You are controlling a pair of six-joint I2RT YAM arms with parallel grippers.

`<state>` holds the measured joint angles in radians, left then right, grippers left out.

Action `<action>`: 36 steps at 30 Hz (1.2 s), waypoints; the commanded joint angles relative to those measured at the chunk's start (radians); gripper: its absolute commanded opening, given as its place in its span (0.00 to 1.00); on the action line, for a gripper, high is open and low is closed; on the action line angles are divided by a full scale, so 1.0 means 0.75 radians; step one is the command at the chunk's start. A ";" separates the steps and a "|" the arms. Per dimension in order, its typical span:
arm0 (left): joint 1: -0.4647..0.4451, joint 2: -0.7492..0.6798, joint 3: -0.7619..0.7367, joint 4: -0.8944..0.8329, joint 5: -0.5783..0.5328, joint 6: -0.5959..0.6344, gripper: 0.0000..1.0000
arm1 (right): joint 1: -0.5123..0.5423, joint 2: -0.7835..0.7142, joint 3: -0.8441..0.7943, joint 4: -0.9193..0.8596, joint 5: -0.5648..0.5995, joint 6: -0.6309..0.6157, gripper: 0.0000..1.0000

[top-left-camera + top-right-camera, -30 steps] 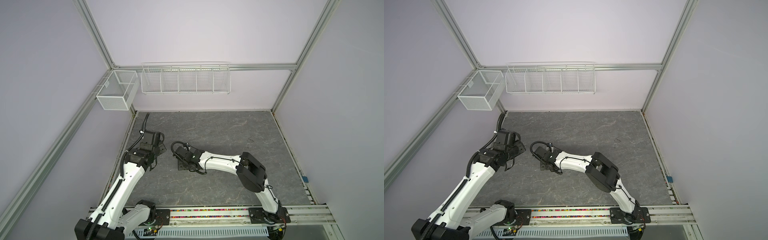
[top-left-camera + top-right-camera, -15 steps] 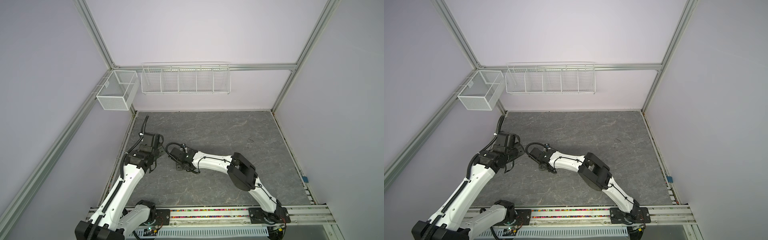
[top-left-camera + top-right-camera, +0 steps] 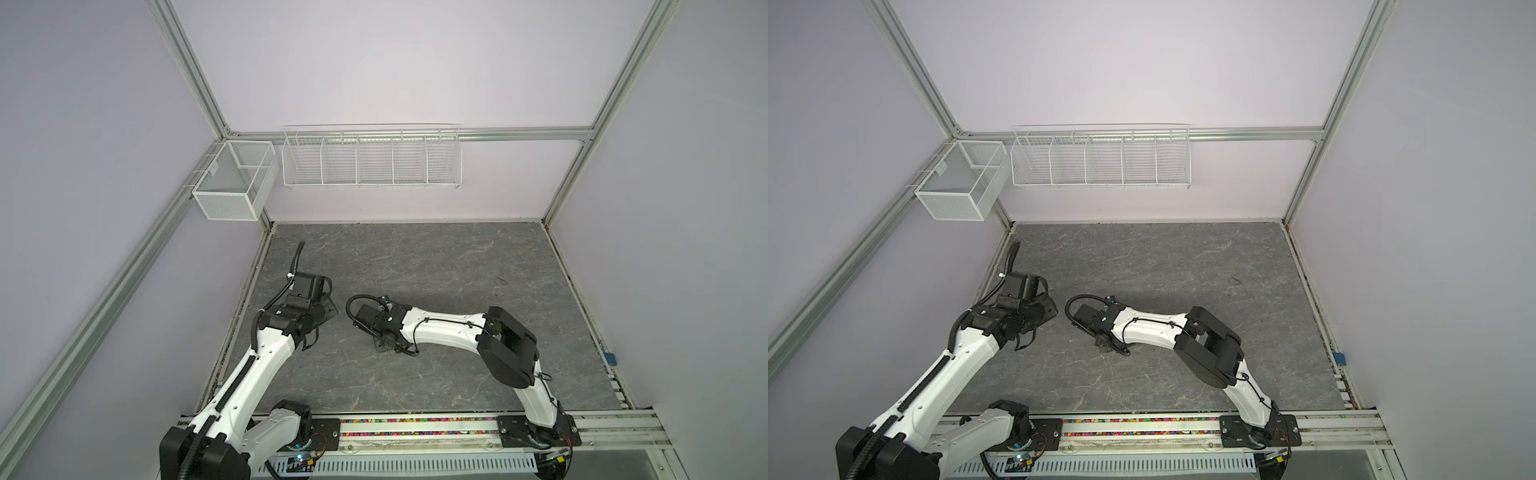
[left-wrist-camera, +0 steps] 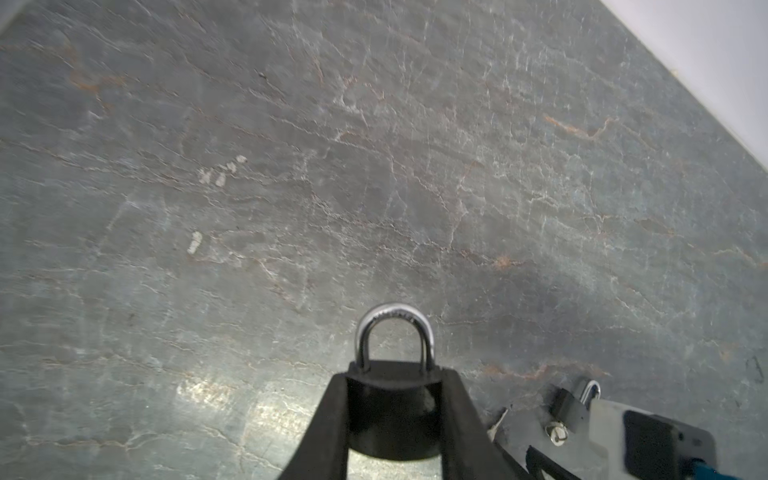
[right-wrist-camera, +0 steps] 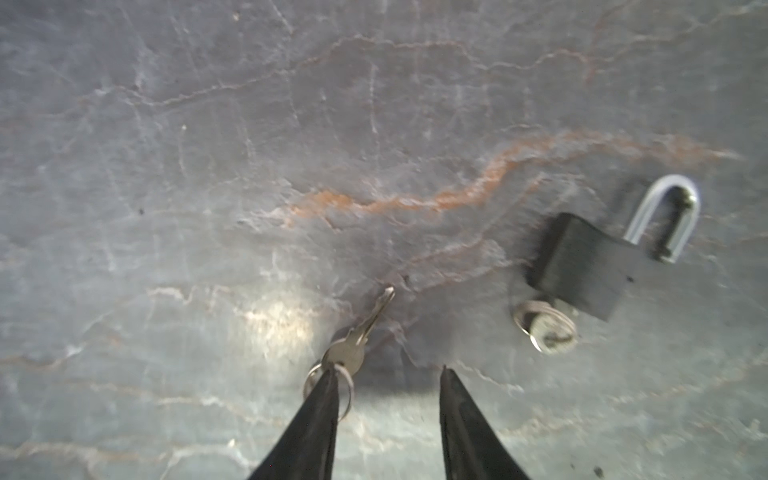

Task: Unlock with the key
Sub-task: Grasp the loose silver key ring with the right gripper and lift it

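- L gripper (image 4: 395,376): clenched on the black body of a padlock (image 4: 392,399). Its shackle (image 4: 392,328) looks seated and points away from the wrist, keyway side hidden
- R gripper (image 5: 388,370): jaws released, bare table (image 5: 208,166) shows in the gap, nothing between them
- key (image 5: 352,353) = ref pt: flat on the table, head just beside one R fingertip (image 5: 326,392), blade pointing away from the gripper
- its ring (image 5: 350,386) sits around or behind that same finger. Too blurred to tell if it's hooked on or just lying under
- 2nd padlock (image 5: 582,266): on the table near the key, out past the other R finger, apart from both. Looks like a 2nd key (image 5: 546,328) w/ ring at its base, not sure (blur)
- held padlock vs key: near, not touching. Both top views show the two wrists close but apart
- change: half a sec ago R arm (image 3: 440,332) was swung further in toward L arm (image 3: 270,353). Now it's back out, roughly where it was a sec ago. L arm barely shifted
- my read: that was a reposition over the key, not a pick. Key isn't gripped, so insertion hasn't started, task still early
- next: R should close on the key head, lift, then line the blade up w/ the held padlock's keyway. Alignment unknown from these views
- risk: thin flat key on a hard table + ring maybe snagged on the finger → could drag or flip instead of seating in the jaws
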<state>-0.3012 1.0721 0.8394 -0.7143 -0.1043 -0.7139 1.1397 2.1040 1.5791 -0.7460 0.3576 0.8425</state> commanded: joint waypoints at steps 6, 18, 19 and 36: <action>0.005 0.172 -0.047 0.162 0.187 0.005 0.10 | 0.008 -0.030 0.027 0.010 -0.085 -0.003 0.46; -0.001 0.300 -0.118 0.273 0.267 -0.001 0.10 | 0.005 0.064 0.048 -0.008 -0.131 0.100 0.38; -0.003 0.304 -0.121 0.277 0.270 -0.002 0.10 | 0.006 0.064 0.043 -0.006 -0.135 0.108 0.38; -0.104 0.441 -0.106 0.332 0.272 -0.013 0.13 | -0.018 -0.017 -0.086 0.066 -0.104 0.180 0.12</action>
<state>-0.3588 1.3792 0.7494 -0.4911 0.0986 -0.7143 1.1339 2.1284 1.5597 -0.6952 0.2504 0.9508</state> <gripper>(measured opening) 0.287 0.123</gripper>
